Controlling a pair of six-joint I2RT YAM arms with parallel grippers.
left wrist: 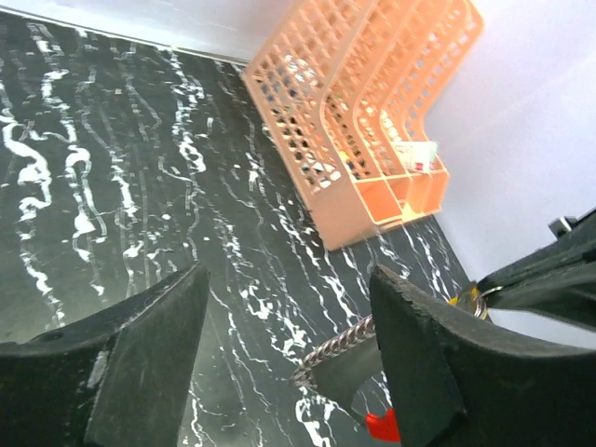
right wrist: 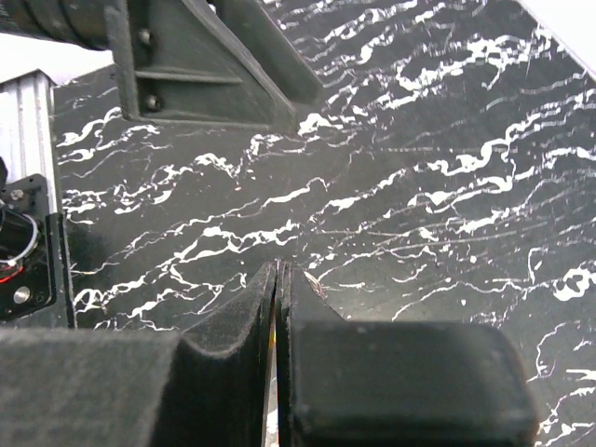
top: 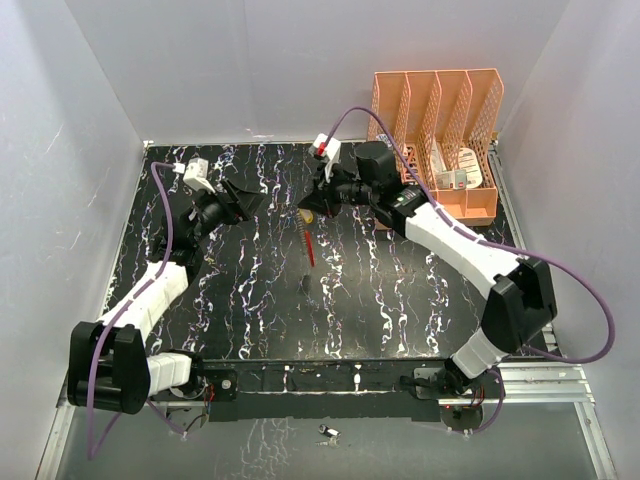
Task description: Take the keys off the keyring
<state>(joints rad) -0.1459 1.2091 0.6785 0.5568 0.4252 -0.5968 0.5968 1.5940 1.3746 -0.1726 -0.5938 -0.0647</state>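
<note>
My right gripper (top: pixel 314 203) is shut on the keyring (left wrist: pixel 480 301), a small silver loop held above the table's middle; in the right wrist view only a thin sliver shows between the shut jaws (right wrist: pixel 277 272). A yellow-headed key (top: pixel 308 215) sits at the ring. A red key (top: pixel 311 247) hangs below it on a ridged metal strand (left wrist: pixel 343 350), and its red tip (left wrist: pixel 382 426) shows low in the left wrist view. My left gripper (top: pixel 250 203) is open just left of the bunch. The strand hangs beyond its fingers (left wrist: pixel 289 276).
An orange slotted file rack (top: pixel 440 130) with small items in it stands at the back right, also in the left wrist view (left wrist: pixel 363 121). A small dark piece (top: pixel 305 283) hangs at the bunch's lower end, over the black marbled table (top: pixel 400 300). White walls enclose the table.
</note>
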